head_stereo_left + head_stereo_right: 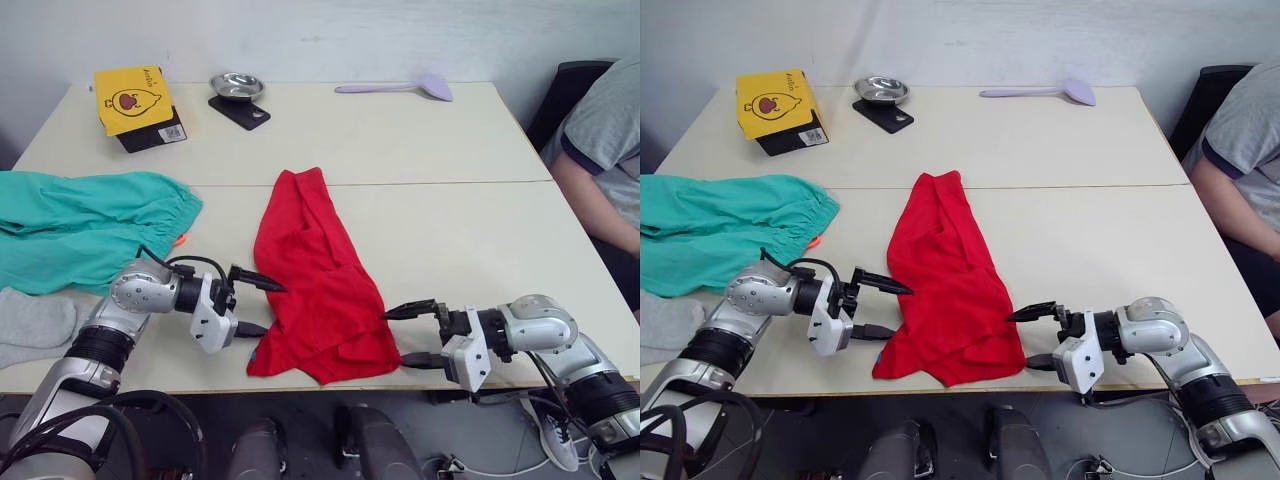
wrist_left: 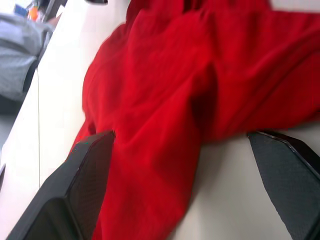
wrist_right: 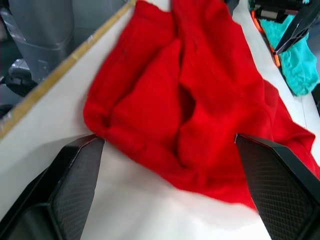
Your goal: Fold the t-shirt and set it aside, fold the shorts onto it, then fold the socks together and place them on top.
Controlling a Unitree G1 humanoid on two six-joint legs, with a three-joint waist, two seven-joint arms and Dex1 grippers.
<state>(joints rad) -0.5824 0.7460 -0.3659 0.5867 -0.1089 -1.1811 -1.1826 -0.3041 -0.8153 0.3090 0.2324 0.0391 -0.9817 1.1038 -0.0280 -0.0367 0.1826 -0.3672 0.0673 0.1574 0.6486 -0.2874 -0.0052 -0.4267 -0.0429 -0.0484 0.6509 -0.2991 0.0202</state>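
- Near the front edge of the tabletop (image 1: 450, 150), about midway along it: the t-shirt (image 1: 315, 280), red, crumpled into a long heap that runs from the front edge back toward the middle seam.
- Left claw (image 1: 258, 305): fingers spread apart, lying low at the t-shirt's left border, the lower tip touching or just beside the cloth; nothing held.
- Right claw (image 1: 412, 335): fingers spread apart, at the t-shirt's right front corner, tips just beside the cloth; nothing held.
- Left edge: the shorts (image 1: 85, 225), teal-green, bunched, an orange bit of drawstring showing at their near side.
- Front-left corner: the socks (image 1: 35, 322), light grey, flat, just in front of the shorts.
- Back-left corner: yellow box (image 1: 133, 98) with a cartoon figure; small writing on top too small to read. It rests on a black item with a white label, unreadable.
- Back edge: metal bowl (image 1: 237, 86) on a black pad; lilac spatula (image 1: 400, 87) further right.
- Right side: a person in a grey sleeve (image 1: 600, 130), seated beside the tabletop.
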